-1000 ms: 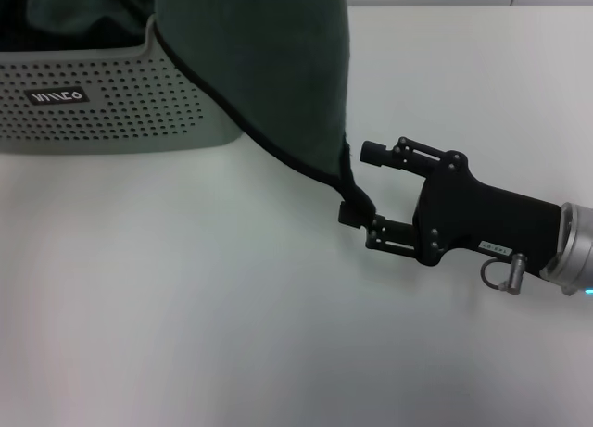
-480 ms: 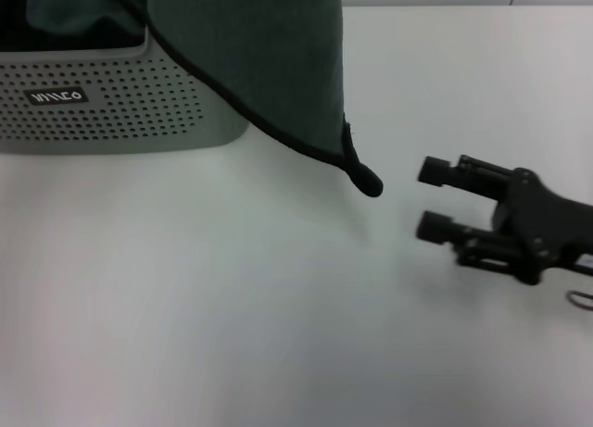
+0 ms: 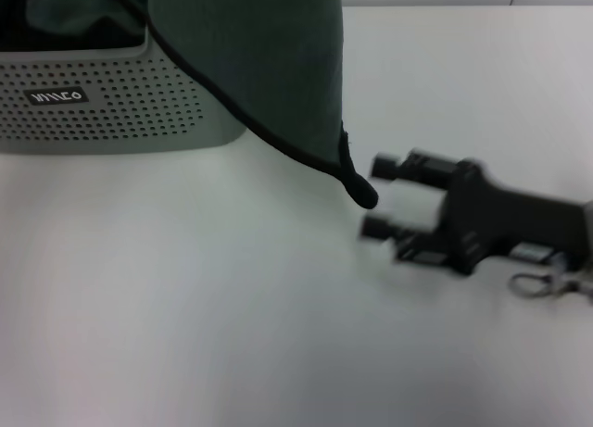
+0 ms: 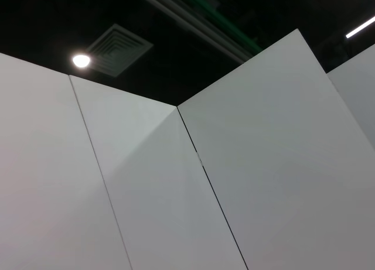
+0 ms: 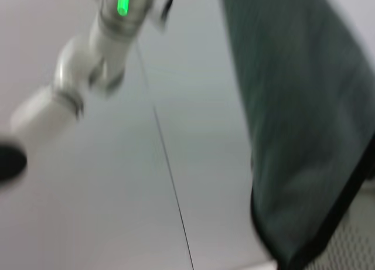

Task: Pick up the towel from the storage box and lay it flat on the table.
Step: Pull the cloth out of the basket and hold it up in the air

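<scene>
So your right gripper (image 3: 375, 197) has swung back in since half a second ago. It had pulled away toward the right edge, and now its fingertips (image 3: 385, 167) sit just beside the hanging corner of the towel (image 3: 269, 61) again, not touching it as far as I can tell. The fingers are spread apart with nothing between them. A second ago one of them was right on that corner.

The towel itself hasn't shifted. It hangs from above the frame with its dark grey-green face toward you, black stitched edging running down to a point over the table (image 3: 185, 307), draped in front of the storage box (image 3: 111, 103) corner. The box is pale perforated plastic with a small dark label.

Left gripper isn't visible anywhere; its wrist camera only shows white wall panels (image 4: 176, 194) and a dark ceiling.
</scene>
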